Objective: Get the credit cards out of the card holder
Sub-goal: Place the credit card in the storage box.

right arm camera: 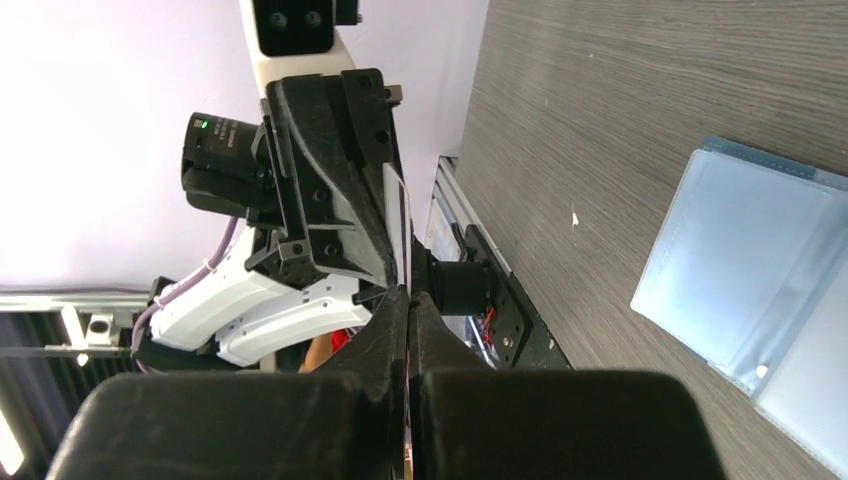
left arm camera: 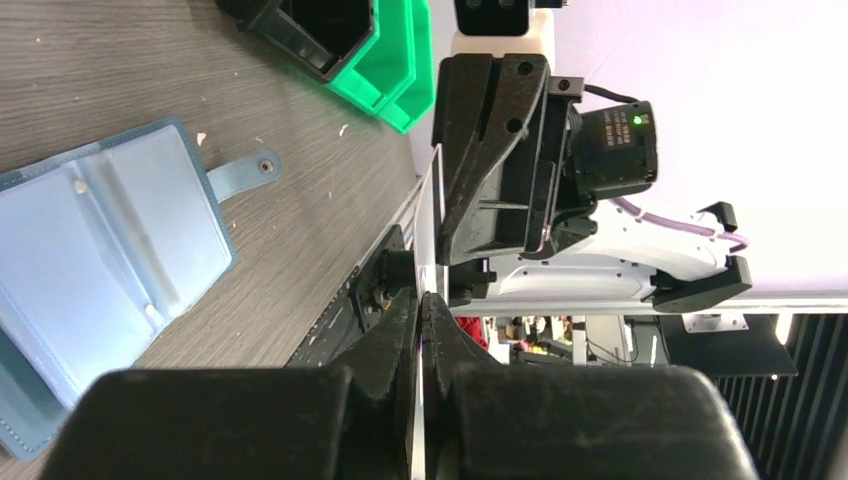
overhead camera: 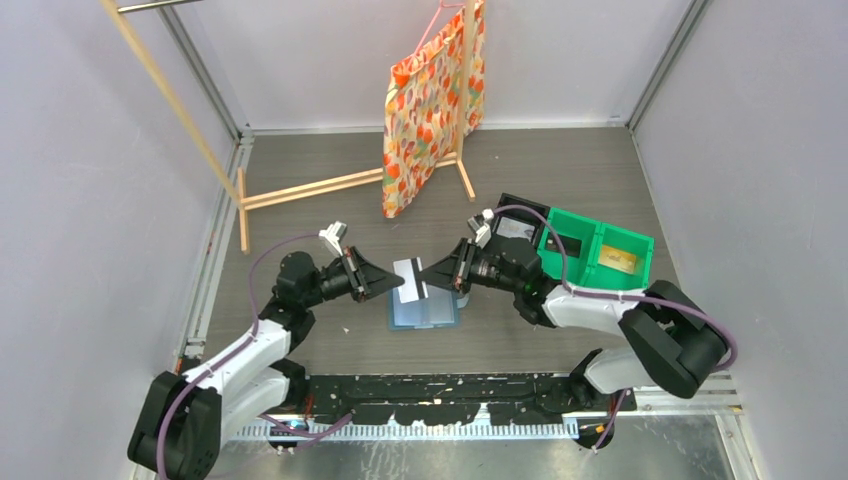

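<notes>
The teal-blue card holder (overhead camera: 423, 312) lies open on the table, pale blue inside up; it also shows in the left wrist view (left arm camera: 100, 250) and the right wrist view (right arm camera: 760, 280). A whitish card with a dark stripe (overhead camera: 410, 280) is held in the air just above it. My left gripper (overhead camera: 393, 281) is starting to open at the card's left end, and my right gripper (overhead camera: 428, 277) is shut on its right end. The card shows edge-on in the left wrist view (left arm camera: 432, 200), running from my left gripper (left arm camera: 421, 298) to the right one, and edge-on above my right gripper (right arm camera: 408, 292).
A green bin (overhead camera: 600, 238) stands at the right with a tan-yellow card (overhead camera: 620, 262) in it. A black bin (overhead camera: 512, 210) beside it holds a pale card (overhead camera: 515, 230). A patterned bag (overhead camera: 430, 110) hangs on a wooden rack (overhead camera: 300, 190) at the back.
</notes>
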{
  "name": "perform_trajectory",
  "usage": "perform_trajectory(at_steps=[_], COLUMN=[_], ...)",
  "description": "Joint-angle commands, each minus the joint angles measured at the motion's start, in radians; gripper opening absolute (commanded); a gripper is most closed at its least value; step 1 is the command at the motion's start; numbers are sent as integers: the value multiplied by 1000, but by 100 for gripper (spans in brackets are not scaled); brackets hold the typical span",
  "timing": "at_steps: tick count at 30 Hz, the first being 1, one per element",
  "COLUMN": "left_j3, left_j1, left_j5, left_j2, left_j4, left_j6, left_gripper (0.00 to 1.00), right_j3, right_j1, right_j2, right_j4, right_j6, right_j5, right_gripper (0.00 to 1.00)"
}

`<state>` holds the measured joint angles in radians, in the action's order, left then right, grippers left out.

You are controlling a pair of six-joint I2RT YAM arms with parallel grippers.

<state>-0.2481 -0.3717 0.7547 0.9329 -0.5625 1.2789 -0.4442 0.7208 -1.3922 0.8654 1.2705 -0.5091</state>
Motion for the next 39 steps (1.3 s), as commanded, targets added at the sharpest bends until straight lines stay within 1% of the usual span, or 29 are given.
perform_trajectory(at_steps=[1,3,4,5,6,8,9,10,11,12,13,14,16,19,21,23,26,28,29,31,32,35,37,39], left_j3=[-54,-90,-109,-131,-152,-187,-191,-192,-191,-188,-183,-178,-169,-167,-167,-169,-169,-164,-161,-154,-155,-163,-167,-168], left_j1=[-6,-6,-6,-6,-6,-6,-6,-6,-6,-6,-6,-6,-6,-6,-6,-6,-6,-6,-6,-6,-6,-6,-6,-6], left_j5=[16,-6,-22,-43,-74,-140,-174,-191,-200,-213,-218,-220,-203,-187,-191,-202,-204,-204,-204,-199,-191,-169,-170,-176], left_j2=[-46,-79,-104,-132,-161,-219,-245,-267,-281,-292,-297,-299,-300,-318,-338,-355,-361,-354,-349,-336,-330,-319,-321,-323], left_j4=[109,217,282,353,440,570,610,635,653,665,672,672,652,645,665,691,701,691,681,660,650,644,658,670], left_j6=[-34,-88,-123,-156,-192,-245,-256,-259,-259,-258,-257,-254,-244,-235,-241,-253,-264,-265,-264,-254,-250,-247,-256,-262], left_gripper=[19,59,72,79,84,88,89,89,89,89,89,88,85,85,85,84,83,83,83,82,82,81,81,81], right_j3=[-81,-117,-161,-219,-278,-387,-456,-560,-612,-718,-787,-840,-903,-916,-900,-888,-866,-821,-794,-772,-782,-846,-875,-878], right_j1=[6,7,7,7,7,5,5,5,6,6,5,5,6,6,6,6,6,5,3,-14,-29,-69,-73,-78], right_j2=[109,190,236,278,315,357,349,326,293,254,218,184,138,118,131,153,184,216,242,251,241,146,83,39], right_j4=[-237,-436,-632,-850,-1046,-1357,-1512,-1675,-1811,-1943,-2042,-2107,-2189,-2306,-2326,-2312,-2246,-2161,-2084,-2024,-2022,-2031,-2025,-1968], right_j6=[-13,-26,-30,-29,-6,58,142,235,303,366,416,443,490,684,783,812,725,651,616,577,564,524,520,494], right_j5=[112,208,297,408,537,709,835,906,952,1015,1052,1088,1172,1288,1324,1350,1390,1410,1417,1408,1401,1366,1357,1343], right_gripper=[1,1,1,1,1,1,1,1,1,1,1,1,1,1,1,1,1,1,1,1,1,1,1,1])
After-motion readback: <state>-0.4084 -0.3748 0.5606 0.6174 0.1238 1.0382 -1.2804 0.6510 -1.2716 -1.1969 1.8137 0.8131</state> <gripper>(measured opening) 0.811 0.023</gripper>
